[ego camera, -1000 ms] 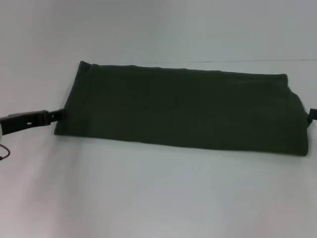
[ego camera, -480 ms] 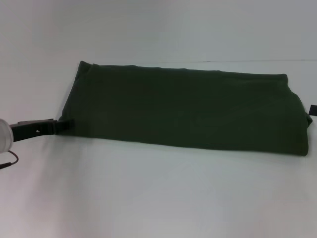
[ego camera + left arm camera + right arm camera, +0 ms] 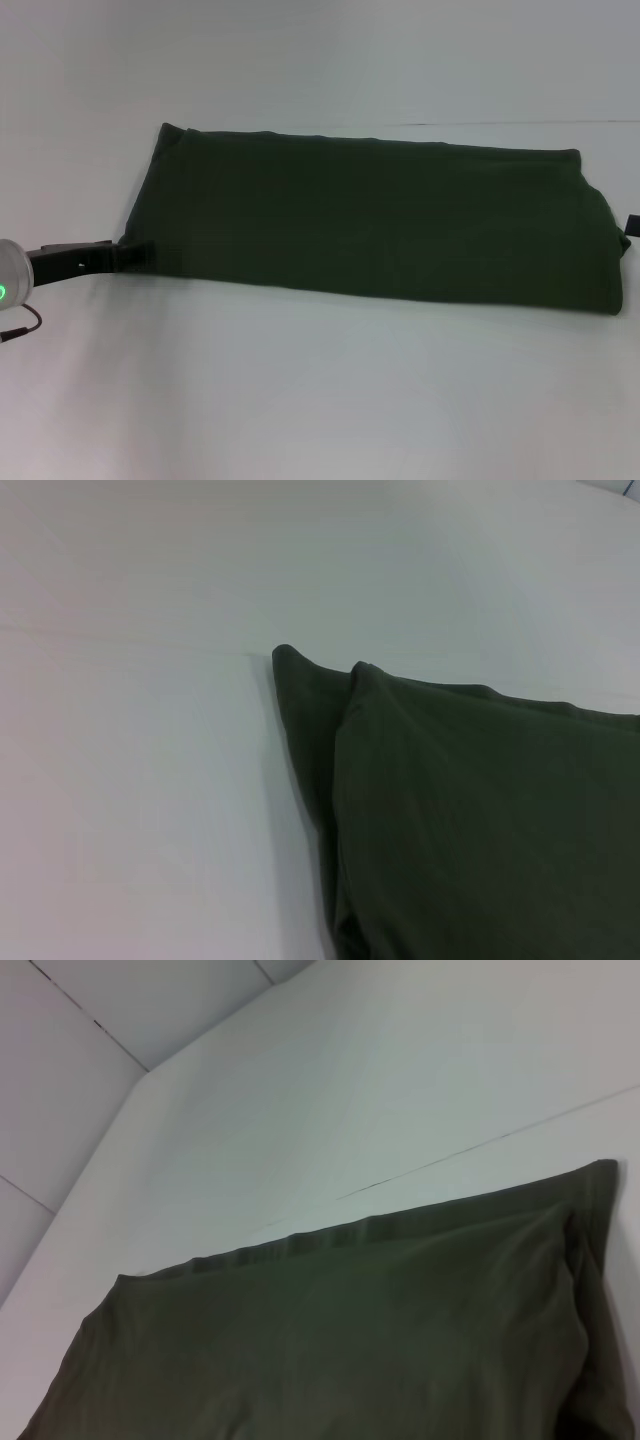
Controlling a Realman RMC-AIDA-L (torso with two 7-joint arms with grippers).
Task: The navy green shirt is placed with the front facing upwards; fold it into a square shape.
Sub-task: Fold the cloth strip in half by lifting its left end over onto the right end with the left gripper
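Green cloth lies flat on my white bench (image 3: 320, 400): the navy green shirt (image 3: 380, 225), already folded into a long band, with no letters showing on top. My left pincer (image 3: 135, 255) sits at the band's left end, at the corner nearest me. A second ago the tip was just touching that corner. Now it has pushed in, and the corner of the cloth has stayed where it was, with the pincer over it. I cannot tell if the pincer is clenched on the cloth or not. My right pincer (image 3: 631, 225) only peeks out past the far right end of the shirt, and I cannot tell its state either. I think the next step is to bring one end over the other to make the square.
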